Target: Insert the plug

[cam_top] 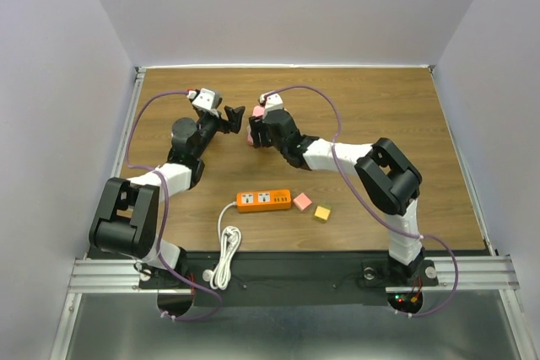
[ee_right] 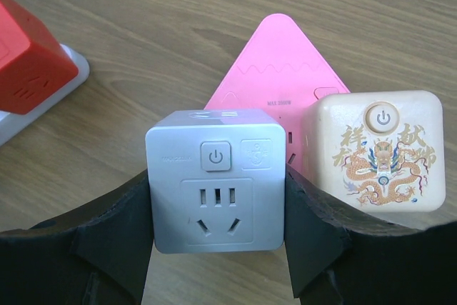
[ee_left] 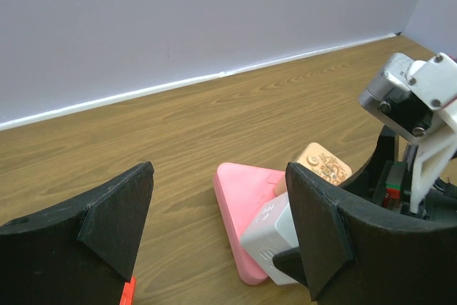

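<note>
Starting at the near edge in the overhead view: a coiled white cable (cam_top: 225, 259), then an orange power strip (cam_top: 263, 200) with a pink block (cam_top: 302, 201) and a yellow block (cam_top: 321, 213) just beside its right end. Both arms reach well past those toward the middle of the table (cam_top: 380, 107).

From up there the right gripper (cam_top: 256, 131) hides what it's carrying; you only get a sliver of pink under it. The right wrist camera sorts that out. The right gripper (ee_right: 216, 212) is clamped on a grey cube plug (ee_right: 216, 176), one finger on each side, socket face toward the lens. Right behind the cube lies a pink triangle adapter (ee_right: 275, 62), with a cream dragon cube (ee_right: 375, 151) beside it. A red block (ee_right: 25, 69) on a white base pokes in at the left.

The left gripper (cam_top: 229, 115) sits just left of that cluster. On its own camera the left gripper (ee_left: 218, 198) is spread wide with nothing between its fingers, and its right finger covers part of the grey cube. I can't tell whether the cube is seated in the triangle or just resting against it.
</note>
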`<state>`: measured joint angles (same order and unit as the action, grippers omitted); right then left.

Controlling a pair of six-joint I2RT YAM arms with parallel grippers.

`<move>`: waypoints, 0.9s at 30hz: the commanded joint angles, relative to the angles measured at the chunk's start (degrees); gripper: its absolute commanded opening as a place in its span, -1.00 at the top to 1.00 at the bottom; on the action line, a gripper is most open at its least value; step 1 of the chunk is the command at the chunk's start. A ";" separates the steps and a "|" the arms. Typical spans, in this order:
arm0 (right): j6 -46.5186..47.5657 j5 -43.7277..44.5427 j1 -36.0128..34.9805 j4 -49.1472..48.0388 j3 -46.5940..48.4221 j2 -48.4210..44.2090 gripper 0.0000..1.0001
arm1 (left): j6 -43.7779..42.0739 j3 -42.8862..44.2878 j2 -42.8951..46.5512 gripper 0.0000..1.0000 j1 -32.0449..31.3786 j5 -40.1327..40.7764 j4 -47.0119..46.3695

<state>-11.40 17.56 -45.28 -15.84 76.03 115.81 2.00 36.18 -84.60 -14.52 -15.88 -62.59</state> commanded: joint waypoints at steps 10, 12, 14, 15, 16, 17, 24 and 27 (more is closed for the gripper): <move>5.85 -0.41 2.47 8.36 4.75 4.43 0.99 | 0.20 3.36 -1.18 -0.69 0.20 0.76 -2.63; 6.74 -2.00 3.26 8.36 3.60 3.46 0.99 | 0.55 4.50 -2.59 -0.68 0.20 0.67 -2.28; 7.70 -3.14 4.05 8.45 3.95 3.81 0.99 | 0.72 5.56 -3.99 -0.69 0.20 0.59 -2.28; 8.23 -3.50 4.49 8.45 4.30 4.07 0.99 | 0.81 6.26 -4.61 -0.68 0.20 1.20 -2.36; 8.41 -3.85 4.67 8.45 4.65 4.51 0.99 | 0.81 6.27 -5.05 -0.68 0.20 1.64 -2.36; 8.67 -4.03 4.76 8.54 5.61 4.86 0.99 | 0.99 6.88 -5.57 -0.68 0.20 2.16 -2.28; 10.78 -3.50 5.11 12.48 11.77 9.78 0.99 | 4.06 7.76 -8.12 -0.68 2.13 5.42 -3.15; 13.15 -4.55 5.20 13.64 12.83 10.49 0.99 | 5.64 8.64 -9.62 -0.68 3.10 4.80 -3.51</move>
<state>-2.35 12.40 -41.10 -10.50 88.05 122.83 5.04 41.65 -93.41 -12.78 -12.19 -62.37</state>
